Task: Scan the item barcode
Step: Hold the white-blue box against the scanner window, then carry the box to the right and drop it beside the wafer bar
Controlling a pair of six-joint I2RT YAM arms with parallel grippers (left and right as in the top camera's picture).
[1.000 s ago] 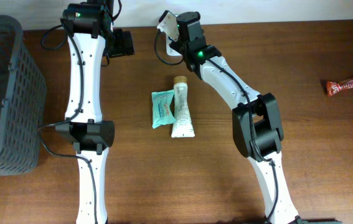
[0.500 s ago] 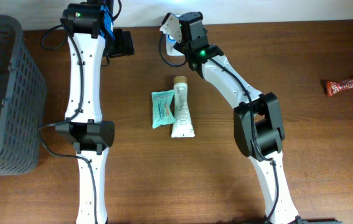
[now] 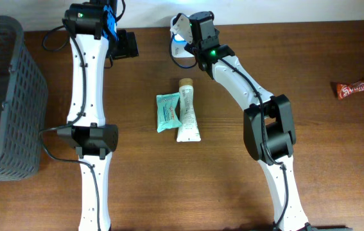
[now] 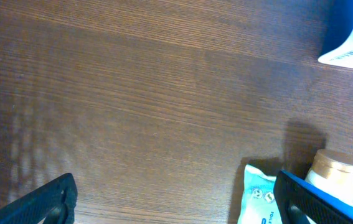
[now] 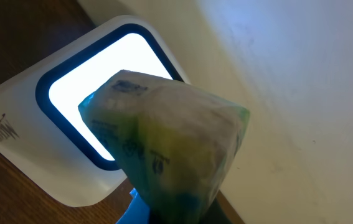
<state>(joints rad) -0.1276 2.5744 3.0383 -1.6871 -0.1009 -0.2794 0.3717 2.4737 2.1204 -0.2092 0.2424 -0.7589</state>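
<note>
Overhead cam: right gripper [image 3: 189, 30] sits at the far edge of the brown wooden table [image 3: 336, 154], clamped on a crinkly white-and-green plastic pouch [image 3: 180, 22]. The pouch is just above the white scanner w/ blue-lit window [image 3: 180, 58], so the right arm is the one on the job. Left gripper [image 3: 129, 45] hangs further left along that edge, apart from the scanner. A flat teal packet [image 3: 167, 113] and a white tube w/ beige cap [image 3: 187, 112] lie touching side by side mid-table, untouched. Left wrist cam: jaws spread wide, nothing between them, bare wood below; a blue-white corner at top right is cut off, can't tell what it is. Right wrist cam: pouch fills the centre, long axis running from the gripper up toward the glowing window, covering the window's lower right. Barcode not visible, so can't say which face is toward the window or whether it lines up; the fingers are mostly hidden behind the pouch.
</note>
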